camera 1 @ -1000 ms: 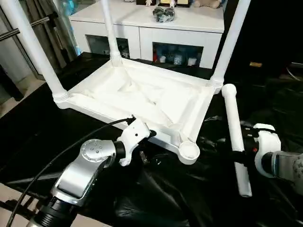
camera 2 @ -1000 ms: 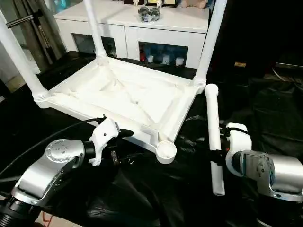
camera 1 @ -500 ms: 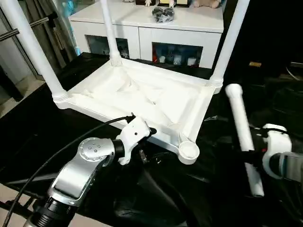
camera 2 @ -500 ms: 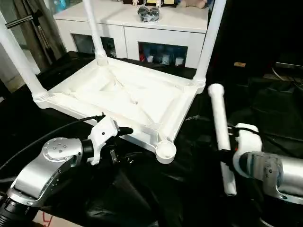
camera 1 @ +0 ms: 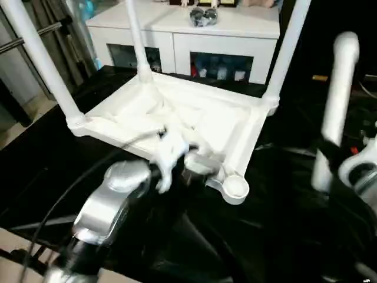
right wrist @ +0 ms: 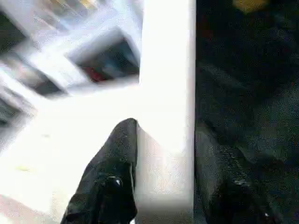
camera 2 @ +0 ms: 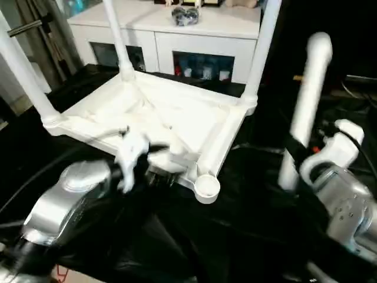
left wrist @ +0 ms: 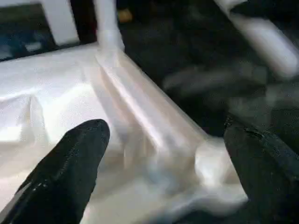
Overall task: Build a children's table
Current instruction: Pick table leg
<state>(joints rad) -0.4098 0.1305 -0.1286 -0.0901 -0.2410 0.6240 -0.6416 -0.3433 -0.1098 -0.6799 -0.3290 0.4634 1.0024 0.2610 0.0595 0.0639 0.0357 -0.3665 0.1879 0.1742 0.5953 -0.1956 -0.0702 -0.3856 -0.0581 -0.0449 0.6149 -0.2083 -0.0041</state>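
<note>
Tabletop (camera 1: 194, 121), three fitted legs (camera 1: 287, 50), one held leg (camera 2: 303, 106)

- Left arm (camera 1: 109, 197): a silver metal forearm with a rounded joint cap, a black cable looping off it
- Left gripper (left wrist: 163, 163): white wrist housing, fat matte black fingers (left wrist: 70, 163)
- Right arm (camera 2: 347, 206): silver shell, white rounded wrist piece, black fingers (right wrist: 112, 182)

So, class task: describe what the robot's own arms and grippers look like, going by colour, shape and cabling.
Both forearms are rounded silver metal. The left arm has a round silver joint cap, a white wrist piece and a thin black cable along it. The right arm ends in a white collar. The gripper fingers are black, blunt and rounded.
</note>
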